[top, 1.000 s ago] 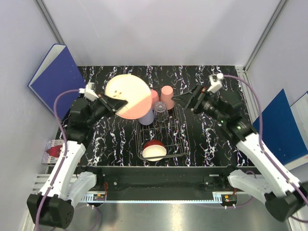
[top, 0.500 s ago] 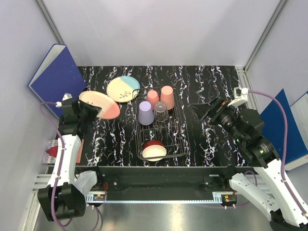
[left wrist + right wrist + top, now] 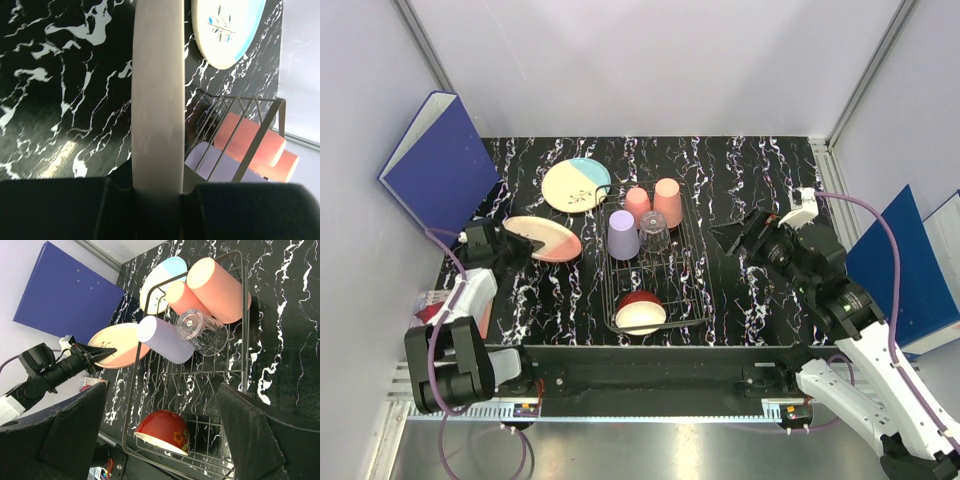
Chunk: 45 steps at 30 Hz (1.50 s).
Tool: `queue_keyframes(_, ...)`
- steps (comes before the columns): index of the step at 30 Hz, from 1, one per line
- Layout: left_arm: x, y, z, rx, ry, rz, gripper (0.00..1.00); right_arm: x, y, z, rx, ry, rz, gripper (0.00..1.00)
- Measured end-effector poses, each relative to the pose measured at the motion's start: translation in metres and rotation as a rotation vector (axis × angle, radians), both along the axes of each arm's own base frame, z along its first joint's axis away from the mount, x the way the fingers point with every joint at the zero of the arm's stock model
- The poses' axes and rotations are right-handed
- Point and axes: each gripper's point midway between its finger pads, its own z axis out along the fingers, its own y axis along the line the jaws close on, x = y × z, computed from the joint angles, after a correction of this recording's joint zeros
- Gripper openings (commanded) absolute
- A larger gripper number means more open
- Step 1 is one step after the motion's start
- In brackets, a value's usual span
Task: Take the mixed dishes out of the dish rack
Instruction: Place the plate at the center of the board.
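A salmon-pink plate (image 3: 548,240) is clamped by its rim between the jaws of the left gripper (image 3: 520,243), clearly tilted. Beyond those jaws a blue-and-cream plate (image 3: 576,185) lies flat. In front of the spread jaws of the right gripper (image 3: 729,236) stands the wire dish rack (image 3: 692,262). It holds two salmon-pink cups (image 3: 668,202), a lavender cup (image 3: 623,235) and a clear glass (image 3: 653,232), all mouth down, and a red bowl (image 3: 640,312) tilted on edge.
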Motion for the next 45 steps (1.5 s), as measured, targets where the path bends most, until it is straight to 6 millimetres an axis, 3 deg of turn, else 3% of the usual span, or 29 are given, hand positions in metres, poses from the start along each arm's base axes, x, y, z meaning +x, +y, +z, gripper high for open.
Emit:
queue_keyframes(24,0.022,-0.012,-0.020,-0.085,0.006,-0.098,0.00,0.003,0.003,-0.034,-0.018,0.062,0.000,1.00)
queue_keyframes(28,0.026,-0.016,-0.023,-0.106,-0.003,-0.122,0.20,0.002,0.003,-0.037,-0.009,0.071,-0.002,1.00)
queue_keyframes(31,0.024,-0.017,-0.026,-0.107,0.006,-0.127,0.30,0.000,0.002,-0.037,-0.003,0.071,-0.003,1.00)
queue_keyframes(40,-0.003,-0.022,-0.051,-0.134,0.114,-0.115,0.42,-0.004,0.000,-0.035,0.015,0.059,-0.005,1.00)
queue_keyframes(45,-0.023,-0.027,-0.060,-0.140,0.171,-0.122,0.57,-0.006,0.001,-0.040,0.019,0.073,-0.001,1.00)
